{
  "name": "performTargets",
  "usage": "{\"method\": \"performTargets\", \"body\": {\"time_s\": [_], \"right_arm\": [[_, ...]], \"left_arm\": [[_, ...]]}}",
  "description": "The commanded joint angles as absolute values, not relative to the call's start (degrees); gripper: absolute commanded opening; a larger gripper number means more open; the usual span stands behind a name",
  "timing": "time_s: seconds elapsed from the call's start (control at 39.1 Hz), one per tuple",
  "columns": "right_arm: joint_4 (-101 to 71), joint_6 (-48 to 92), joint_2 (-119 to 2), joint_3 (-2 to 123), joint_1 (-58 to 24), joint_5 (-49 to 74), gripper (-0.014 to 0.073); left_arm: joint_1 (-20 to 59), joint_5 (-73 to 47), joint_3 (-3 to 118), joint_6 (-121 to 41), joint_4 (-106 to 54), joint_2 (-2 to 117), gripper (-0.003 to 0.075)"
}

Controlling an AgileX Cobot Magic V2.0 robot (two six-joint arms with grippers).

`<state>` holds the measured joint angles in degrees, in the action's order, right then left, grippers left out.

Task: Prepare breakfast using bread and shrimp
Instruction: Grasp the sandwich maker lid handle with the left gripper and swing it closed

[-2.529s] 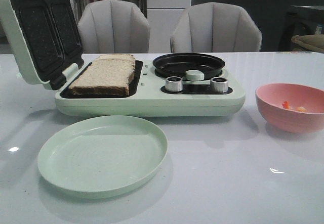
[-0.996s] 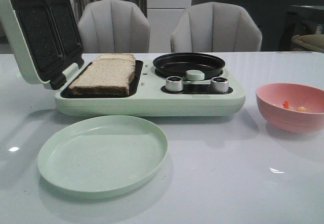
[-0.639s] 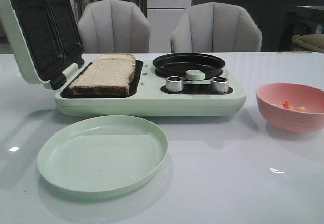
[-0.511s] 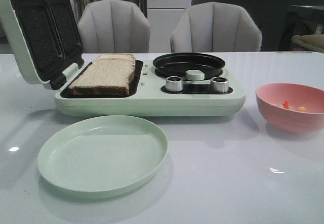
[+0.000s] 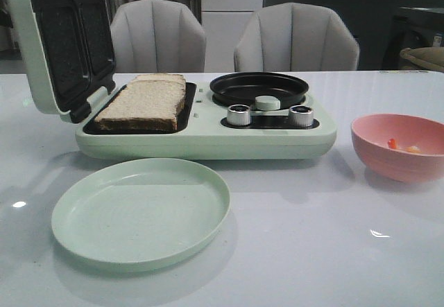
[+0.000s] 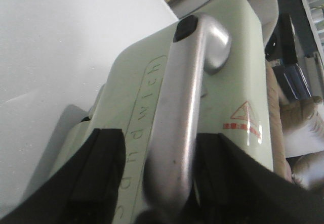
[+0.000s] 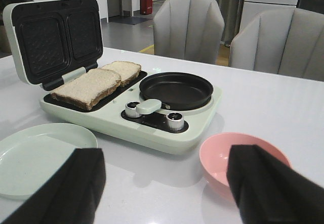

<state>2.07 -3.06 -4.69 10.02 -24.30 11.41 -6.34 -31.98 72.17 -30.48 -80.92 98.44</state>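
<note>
White table [image 5: 333, 251]; my left gripper [image 6: 152, 183] straddles the lid handle [image 6: 177, 123], grip unclear, right gripper [image 7: 162, 183] open; close over bread [image 5: 142, 104] next

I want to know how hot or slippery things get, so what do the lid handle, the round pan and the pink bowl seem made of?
Lid handle: looks like brushed or satin metal, silver with soft highlights, though metallic-coated plastic is possible. Round pan: dark, matte, likely nonstick-coated metal. Pink bowl: opaque with a dull sheen, probably plastic or melamine.
</note>
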Motion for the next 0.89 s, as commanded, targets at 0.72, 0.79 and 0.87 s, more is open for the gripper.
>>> {"method": "performTargets", "body": {"time_s": [0.72,0.79,0.87], "right_arm": [[2.2,-2.7,-5.4,11.6,-24.1,6.5,0.0599],[2.2,-2.7,-5.4,11.6,-24.1,6.5,0.0599],[2.2,-2.7,-5.4,11.6,-24.1,6.5,0.0599]], "left_arm": [[20.6,-24.1,74.0,-48.7,-57.4,96.3,0.0385],[21.2,-23.4,74.0,-48.7,-57.2,96.3,0.0385],[21.2,-23.4,74.0,-48.7,-56.9,95.9,0.0385]]}}
